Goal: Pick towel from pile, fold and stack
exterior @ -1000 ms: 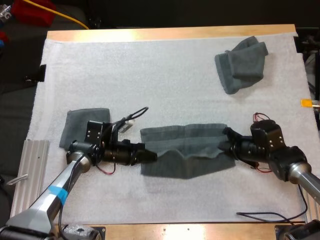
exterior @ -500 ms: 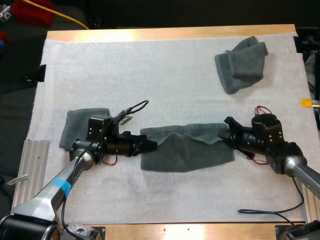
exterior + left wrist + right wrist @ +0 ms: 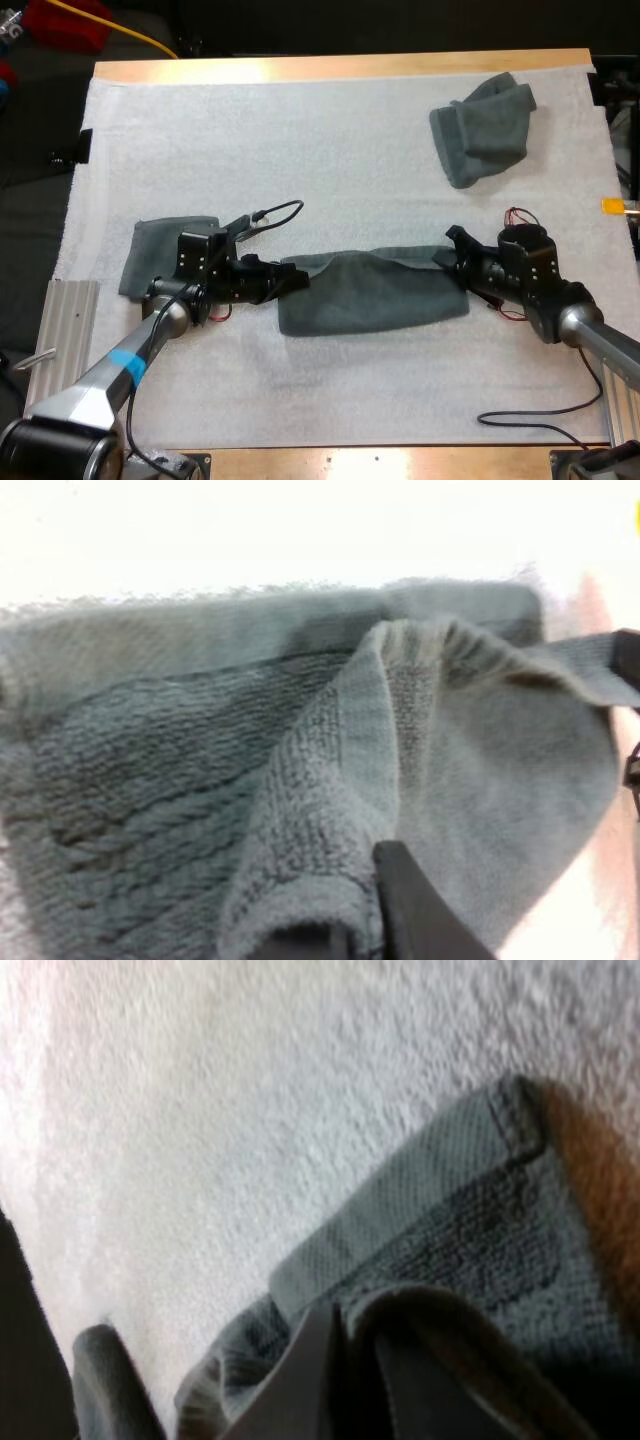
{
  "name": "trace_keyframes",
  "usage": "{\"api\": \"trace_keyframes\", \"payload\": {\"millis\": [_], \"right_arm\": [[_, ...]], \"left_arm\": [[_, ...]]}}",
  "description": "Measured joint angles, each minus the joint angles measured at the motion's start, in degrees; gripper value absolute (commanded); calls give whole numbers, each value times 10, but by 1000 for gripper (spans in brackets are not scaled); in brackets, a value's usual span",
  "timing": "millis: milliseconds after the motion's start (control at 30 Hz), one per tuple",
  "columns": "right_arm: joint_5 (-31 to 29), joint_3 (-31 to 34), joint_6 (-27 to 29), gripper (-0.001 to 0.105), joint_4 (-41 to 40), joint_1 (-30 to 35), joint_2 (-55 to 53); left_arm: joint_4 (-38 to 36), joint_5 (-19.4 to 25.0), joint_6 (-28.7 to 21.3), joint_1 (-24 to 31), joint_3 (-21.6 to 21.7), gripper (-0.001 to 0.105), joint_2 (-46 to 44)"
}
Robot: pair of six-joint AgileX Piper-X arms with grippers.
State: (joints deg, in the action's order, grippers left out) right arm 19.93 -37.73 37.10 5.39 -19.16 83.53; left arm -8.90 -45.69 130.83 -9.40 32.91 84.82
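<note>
A dark grey-green towel (image 3: 372,292) lies stretched across the middle of the mat, its near half folded over the far half. My left gripper (image 3: 292,275) is shut on the towel's left end; its black finger (image 3: 415,905) pinches a fold of the towel (image 3: 300,760). My right gripper (image 3: 452,262) is shut on the right end, with the cloth (image 3: 440,1230) bunched around its fingers (image 3: 300,1380). A folded towel (image 3: 150,245) lies flat at the left behind my left arm. A crumpled towel (image 3: 482,128) sits at the far right.
The white mat (image 3: 300,150) covers the wooden table (image 3: 330,67). A metal rail (image 3: 55,350) lies off the mat's near left edge. A black cable (image 3: 530,428) trails on the mat at the near right.
Both grippers have carried the towel's near edge away from me and over its far half, so the towel went from partly folded to folded a little narrower.
</note>
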Motion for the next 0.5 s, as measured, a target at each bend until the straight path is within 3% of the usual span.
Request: {"api": "trace_keyframes", "payload": {"millis": [400,500], "right_arm": [[-36,0,0,1,1,0,0],[-40,0,0,1,1,0,0]], "left_arm": [[29,-5,0,0,0,1,24],[32,-5,0,0,0,15,24]]}}
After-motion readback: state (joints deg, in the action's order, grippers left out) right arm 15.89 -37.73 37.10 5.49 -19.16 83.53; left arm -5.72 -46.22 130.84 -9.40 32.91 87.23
